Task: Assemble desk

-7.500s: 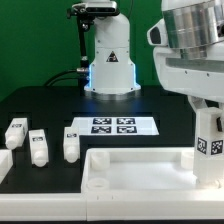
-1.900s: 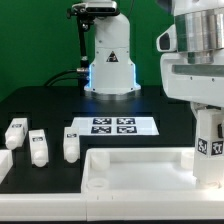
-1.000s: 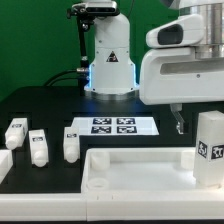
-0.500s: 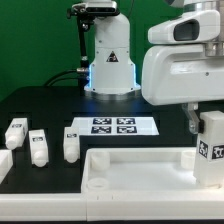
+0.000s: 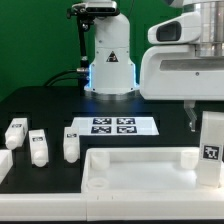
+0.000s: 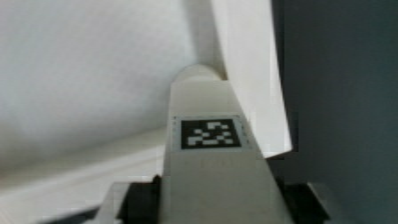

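Black table (image 5: pixel 40 105) is carrying everything. Marker board (image 5: pixel 112 126) is lying flat mid-table. Toward the exterior view's left, three leg blocks are standing apart: outer block (image 5: pixel 15 131), middle block (image 5: pixel 38 147), inner block (image 5: pixel 71 143). Desk top (image 5: pixel 140 153) is lying at the near edge, rim up. Robot base (image 5: pixel 110 60) is sitting at the back.

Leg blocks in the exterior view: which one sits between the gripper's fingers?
The upright leg block at the exterior view's right edge, on the desk top; the gripper straddles it. The other leg blocks sit grouped far left.
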Tool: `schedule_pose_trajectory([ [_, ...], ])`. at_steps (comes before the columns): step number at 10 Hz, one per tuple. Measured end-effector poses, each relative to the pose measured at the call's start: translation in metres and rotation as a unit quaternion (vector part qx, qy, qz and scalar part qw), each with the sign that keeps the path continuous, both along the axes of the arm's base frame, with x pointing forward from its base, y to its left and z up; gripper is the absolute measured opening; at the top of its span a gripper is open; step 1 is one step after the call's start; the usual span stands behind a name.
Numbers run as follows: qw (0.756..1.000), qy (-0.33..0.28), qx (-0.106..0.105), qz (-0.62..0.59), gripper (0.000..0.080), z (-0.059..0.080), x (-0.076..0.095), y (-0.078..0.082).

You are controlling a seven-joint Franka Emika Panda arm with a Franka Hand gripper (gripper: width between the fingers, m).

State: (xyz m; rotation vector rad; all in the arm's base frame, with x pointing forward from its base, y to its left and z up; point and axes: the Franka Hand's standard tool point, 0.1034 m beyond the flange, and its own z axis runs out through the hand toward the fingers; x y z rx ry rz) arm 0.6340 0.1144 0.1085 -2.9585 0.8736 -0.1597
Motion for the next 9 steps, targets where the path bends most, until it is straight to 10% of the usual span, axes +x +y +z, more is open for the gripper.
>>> schedule_pose_trajectory([
  [4,0.988,0.008,0.023,-0.153,0.0285,0.0,-0.0007,0.0],
  [7,0.892,0.021,0.094,-0.441,0.0285,-0.0014,0.0003,0.0019],
  [9,0.9,0.022,0.097,-0.424,0.0314,-0.0016,-0.0004,0.0022],
])
